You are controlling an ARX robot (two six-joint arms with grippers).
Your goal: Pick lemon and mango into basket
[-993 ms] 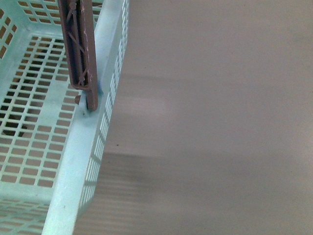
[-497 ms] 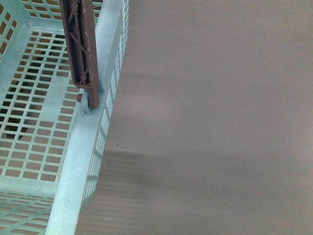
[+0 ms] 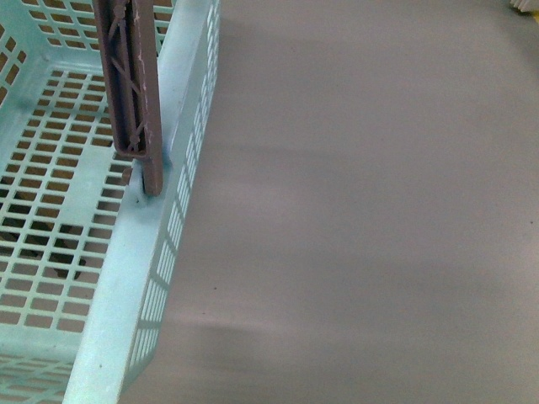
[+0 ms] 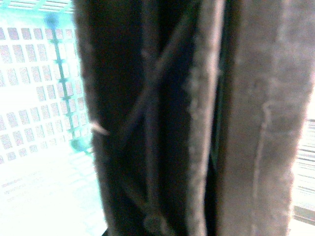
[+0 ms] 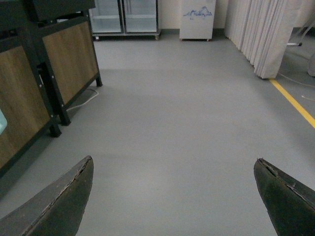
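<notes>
Item: basket (image 3: 126, 278), light turquoise plastic, slotted walls and floor, carried by its handle above the grey floor (image 3: 362, 210) at the left of the front view. Its long right rim runs from the top middle down to the lower left. Only that rim, parts of the walls and part of the slotted bottom show. Fitting: brown swing handle (image 3: 130, 84), webbed with cross-struts, standing nearly upright, with its foot pivoted on the inner face of the right rim. Open room: to the right of the rim the floor lies bare and wide out to the frame edge, save for a pale scrap (image 3: 526, 4) in the far corner, too little shown to name. Left wrist view: the handle (image 4: 256, 123) fills most of the picture, very close and blurred, with a lit patch of basket wall (image 4: 34, 88) beside it. No finger of the left gripper can be made out here, so its opening cannot be told. Right gripper (image 5: 172, 196): dark fingertips (image 5: 64, 201) set wide apart, nothing between them, held above bare grey floor. Surroundings, right wrist view: wood-panelled cabinets (image 5: 69, 59) on black frames along one side, with a white cable (image 5: 83, 98) at their feet; glass-door fridges (image 5: 125, 17) and a white unit (image 5: 197, 19) at the far wall; a pale curtain (image 5: 266, 34) on the other side, with a yellow floor line (image 5: 295, 101) running below it. A broad clear lane lies between cabinets and curtain.
</notes>
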